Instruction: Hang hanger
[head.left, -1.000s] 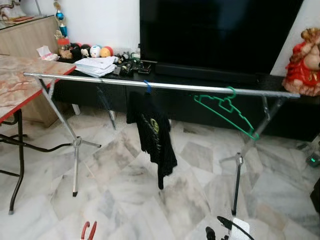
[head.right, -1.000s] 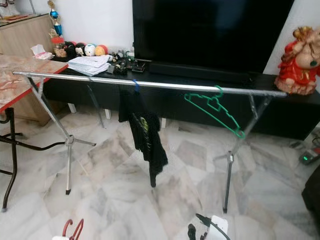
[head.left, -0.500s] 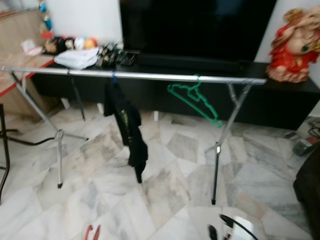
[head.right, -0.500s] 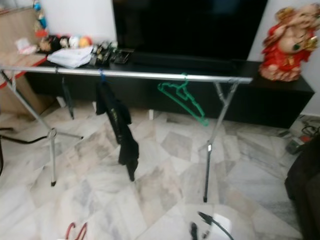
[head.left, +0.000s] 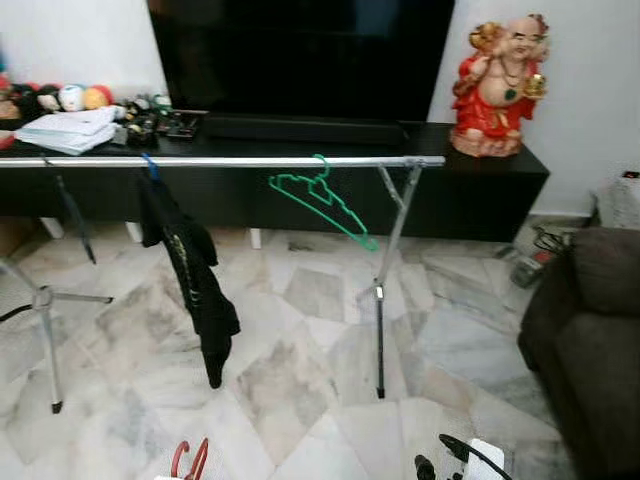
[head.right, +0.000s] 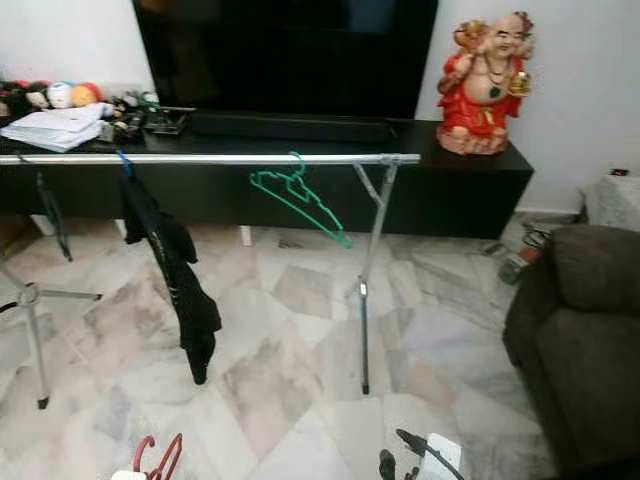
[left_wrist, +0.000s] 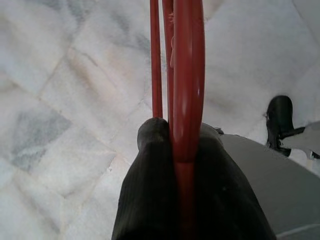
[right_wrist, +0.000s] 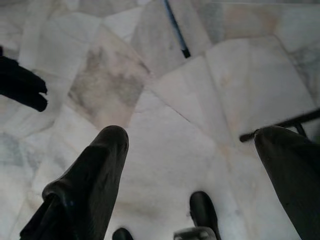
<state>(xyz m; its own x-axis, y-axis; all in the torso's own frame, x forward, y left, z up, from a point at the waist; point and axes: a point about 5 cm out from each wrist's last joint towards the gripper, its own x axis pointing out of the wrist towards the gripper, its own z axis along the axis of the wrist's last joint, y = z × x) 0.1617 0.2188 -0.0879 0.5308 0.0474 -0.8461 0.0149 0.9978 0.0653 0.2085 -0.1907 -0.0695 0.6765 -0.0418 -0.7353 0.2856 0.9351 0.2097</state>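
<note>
Left eye view: a silver clothes rail (head.left: 250, 161) runs across the upper half of the frame from the left edge to its crossed legs right of centre. A black garment (head.left: 190, 280) hangs from it at left, and a green hanger (head.left: 322, 202) hangs tilted near the middle. At the bottom edge, left of centre, the top of the red hanger (head.left: 188, 461) pokes into the frame, low and well apart from the rail. To do this step well, I judge the robot should raise the red hanger so its hook clears the rail, aim for the bare stretch between garment and green hanger, and lower it on squarely. The hanger's body and the gripper carrying it are cut off below the frame.

Right eye view: the same scene, with a red statue (head.right: 482, 80) on the black TV cabinet (head.right: 470, 185) at upper right and a dark sofa (head.right: 570, 340) at right.

Left wrist view: the left gripper (left_wrist: 187, 150) is clamped on the red hanger, whose bars run up the centre of the frame between the black fingers (left_wrist: 150, 200). The hook cannot be made out.

Right wrist view: the right gripper (right_wrist: 190, 165) hangs over marble floor (right_wrist: 165, 100), fingers spread wide and holding nothing.
</note>
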